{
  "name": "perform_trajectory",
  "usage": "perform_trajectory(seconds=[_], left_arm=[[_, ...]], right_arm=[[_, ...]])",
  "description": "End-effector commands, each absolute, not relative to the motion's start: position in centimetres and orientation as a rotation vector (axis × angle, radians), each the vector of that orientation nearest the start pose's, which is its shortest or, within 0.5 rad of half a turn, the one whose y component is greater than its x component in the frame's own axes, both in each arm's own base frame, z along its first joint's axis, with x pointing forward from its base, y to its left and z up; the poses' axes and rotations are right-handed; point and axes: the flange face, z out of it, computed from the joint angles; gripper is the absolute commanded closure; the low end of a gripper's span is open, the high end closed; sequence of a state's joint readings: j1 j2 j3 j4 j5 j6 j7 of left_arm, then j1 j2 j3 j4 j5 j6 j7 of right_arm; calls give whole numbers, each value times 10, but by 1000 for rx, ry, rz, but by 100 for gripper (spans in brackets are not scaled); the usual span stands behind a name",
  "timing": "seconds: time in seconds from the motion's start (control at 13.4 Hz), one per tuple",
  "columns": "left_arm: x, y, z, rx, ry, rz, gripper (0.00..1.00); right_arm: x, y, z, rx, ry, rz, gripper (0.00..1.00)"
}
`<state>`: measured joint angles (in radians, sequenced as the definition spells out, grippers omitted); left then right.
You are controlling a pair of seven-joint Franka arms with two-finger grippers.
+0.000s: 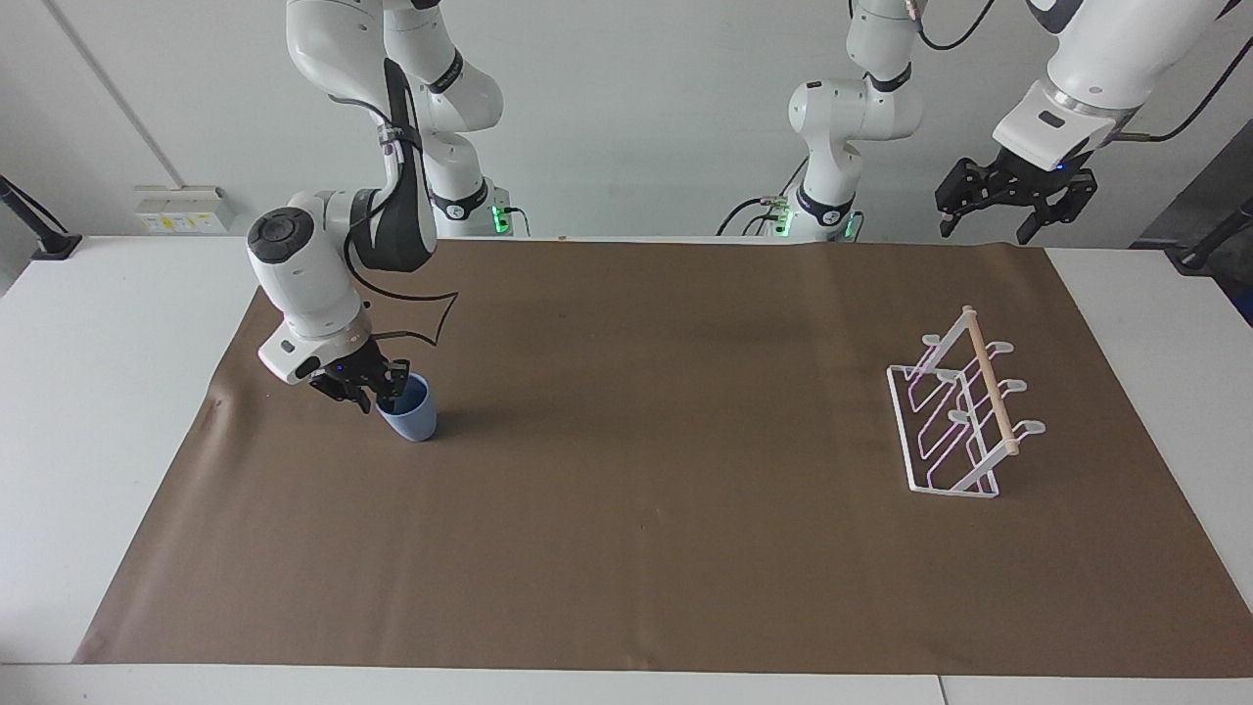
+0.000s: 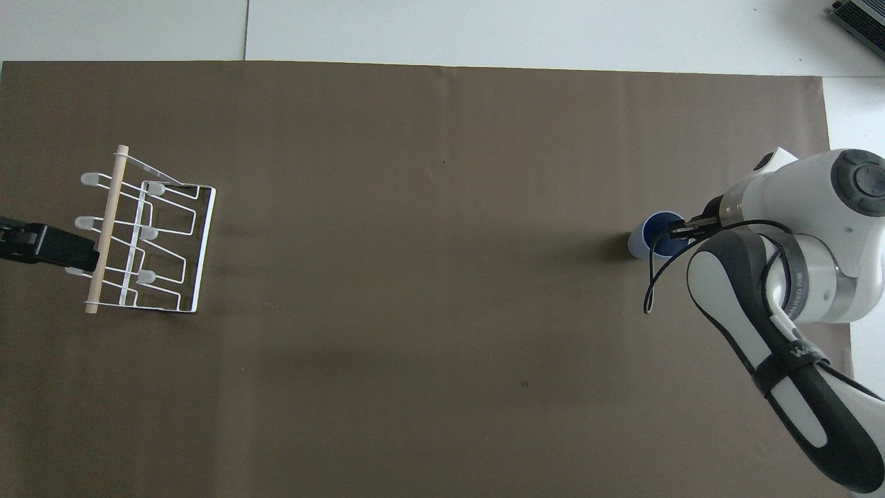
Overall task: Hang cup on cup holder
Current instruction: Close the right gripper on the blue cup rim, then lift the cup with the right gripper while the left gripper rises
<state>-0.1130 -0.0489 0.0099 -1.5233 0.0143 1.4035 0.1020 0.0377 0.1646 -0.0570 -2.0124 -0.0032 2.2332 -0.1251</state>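
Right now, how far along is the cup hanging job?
Early. Done: the right end effector has reached the small light-blue plastic cup, gripping its rim. In hand: the grasp; the cup sits upright on the brown mat. Left: carry it to the white wire cup holder at the left arm's end and hang it. The left end effector waits above.

Brown paper sheet, one, laid flat over most of a white counter; slight wrinkle at its edge toward the right arm's end. Wall socket block, white, on the pale wall above the counter.
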Motion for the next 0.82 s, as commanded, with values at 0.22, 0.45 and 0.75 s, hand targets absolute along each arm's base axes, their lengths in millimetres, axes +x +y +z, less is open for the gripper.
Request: perform_trajectory(seconds=[0.22, 0.45, 0.75], left_arm=[[512, -48, 660, -3092, 298, 109, 0], [512, -48, 660, -3092, 300, 112, 0], [508, -50, 659, -3090, 302, 149, 0]], right_arm=[[598, 3, 417, -3122, -290, -174, 100], [599, 12, 454, -3112, -309, -232, 100], [593, 25, 498, -2942, -182, -313, 100]])
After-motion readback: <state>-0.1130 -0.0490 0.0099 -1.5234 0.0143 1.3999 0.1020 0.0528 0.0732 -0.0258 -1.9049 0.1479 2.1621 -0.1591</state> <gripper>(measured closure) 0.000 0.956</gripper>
